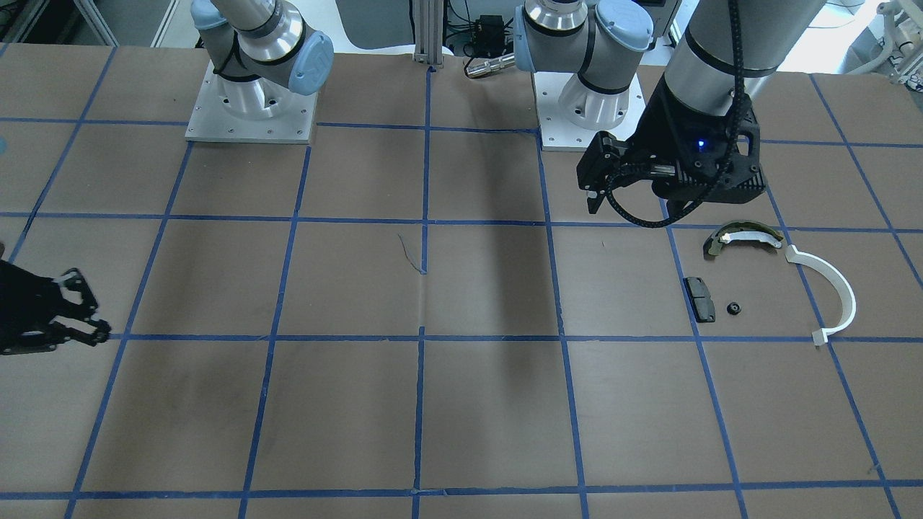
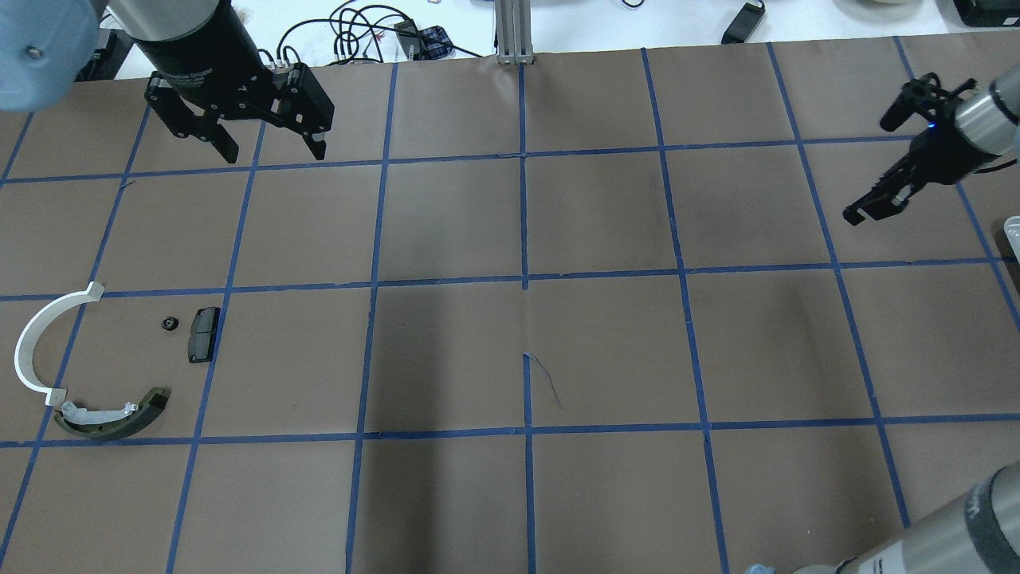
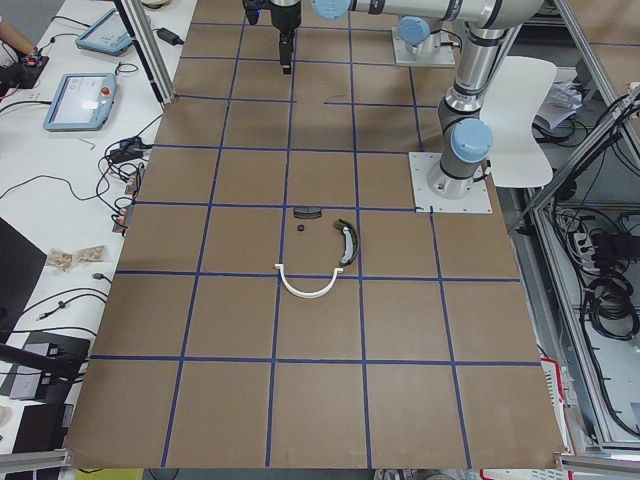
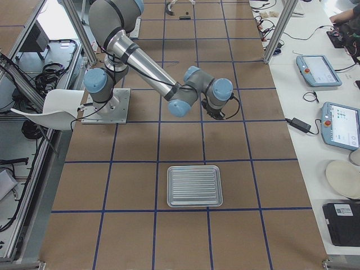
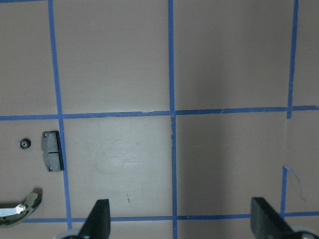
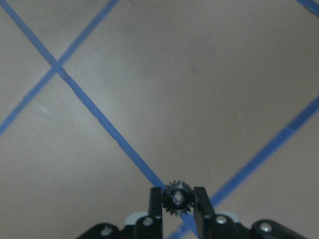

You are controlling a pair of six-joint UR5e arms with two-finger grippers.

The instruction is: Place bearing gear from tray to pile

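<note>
Bearing gear (image 6: pixel 177 198) sits clamped between the right arm's jaws.

Brown taped table (image 2: pixel 606 351) bears white half-ring (image 2: pixel 36 343), brake shoe (image 2: pixel 111 420), black pad (image 2: pixel 203 335), small gear (image 2: pixel 169 323); metal tray (image 4: pixel 194 185) lies well apart

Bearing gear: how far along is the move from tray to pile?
Done: the tray looks empty, and one small gear already lies by the black pad in the pile. In hand: the right gripper has its jaws shut on a bearing gear, far from the pile. Left: carry it across and release it.
</note>
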